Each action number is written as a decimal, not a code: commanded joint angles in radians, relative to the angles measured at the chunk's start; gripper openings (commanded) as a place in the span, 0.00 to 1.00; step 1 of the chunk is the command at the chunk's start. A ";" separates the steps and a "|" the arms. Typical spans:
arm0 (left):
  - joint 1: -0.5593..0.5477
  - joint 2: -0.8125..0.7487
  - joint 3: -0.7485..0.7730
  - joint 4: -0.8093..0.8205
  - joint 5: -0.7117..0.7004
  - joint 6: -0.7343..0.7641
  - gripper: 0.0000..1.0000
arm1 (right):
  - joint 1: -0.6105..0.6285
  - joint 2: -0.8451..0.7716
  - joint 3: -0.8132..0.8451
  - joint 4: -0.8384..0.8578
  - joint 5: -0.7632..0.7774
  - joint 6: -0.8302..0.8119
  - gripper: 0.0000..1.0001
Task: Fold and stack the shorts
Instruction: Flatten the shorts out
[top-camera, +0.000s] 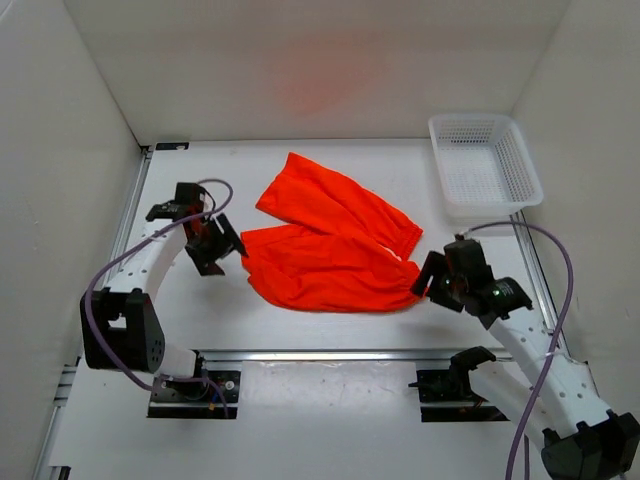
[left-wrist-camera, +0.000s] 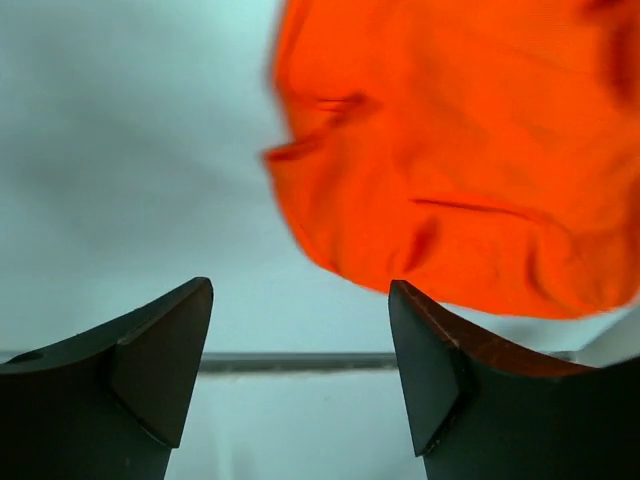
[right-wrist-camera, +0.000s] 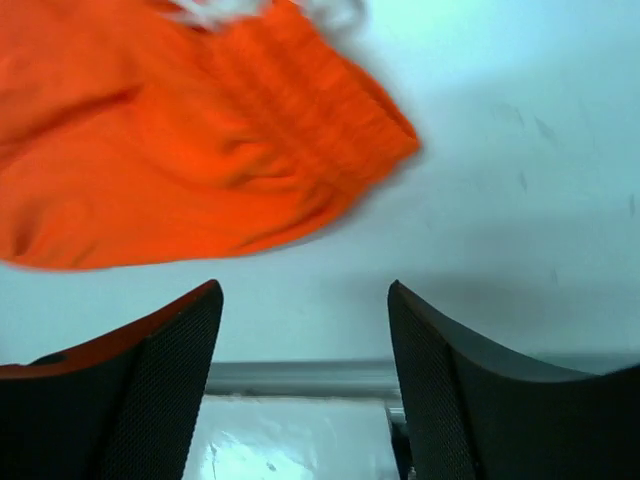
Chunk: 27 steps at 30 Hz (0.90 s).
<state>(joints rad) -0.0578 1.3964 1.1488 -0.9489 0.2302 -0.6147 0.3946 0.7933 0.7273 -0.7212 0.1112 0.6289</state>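
Bright even light, soft shadows, blurred wrist views

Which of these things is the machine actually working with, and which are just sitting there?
Part of the job:
- orange shorts, spread on the table
- left arm and right arm, jaws open, one on each side of the cloth

Just lying about:
- white basket, empty, at the far right corner

Blurred drawstring (right-wrist-camera: 215, 10), shorts (right-wrist-camera: 150, 150) partly beyond both wrist views' edges.
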 joint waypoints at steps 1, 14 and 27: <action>-0.017 -0.039 -0.092 0.041 -0.045 -0.034 0.81 | 0.001 -0.087 -0.063 -0.154 0.073 0.203 0.71; -0.112 0.070 -0.233 0.088 0.009 -0.121 0.65 | -0.034 0.154 -0.083 -0.075 -0.102 0.316 0.82; -0.226 0.274 -0.212 0.187 -0.114 -0.181 0.52 | -0.224 0.336 -0.177 0.173 -0.172 0.180 0.70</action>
<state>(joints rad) -0.2836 1.6562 0.9123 -0.8082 0.1768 -0.7856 0.1864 1.1114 0.5591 -0.6498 -0.0299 0.8692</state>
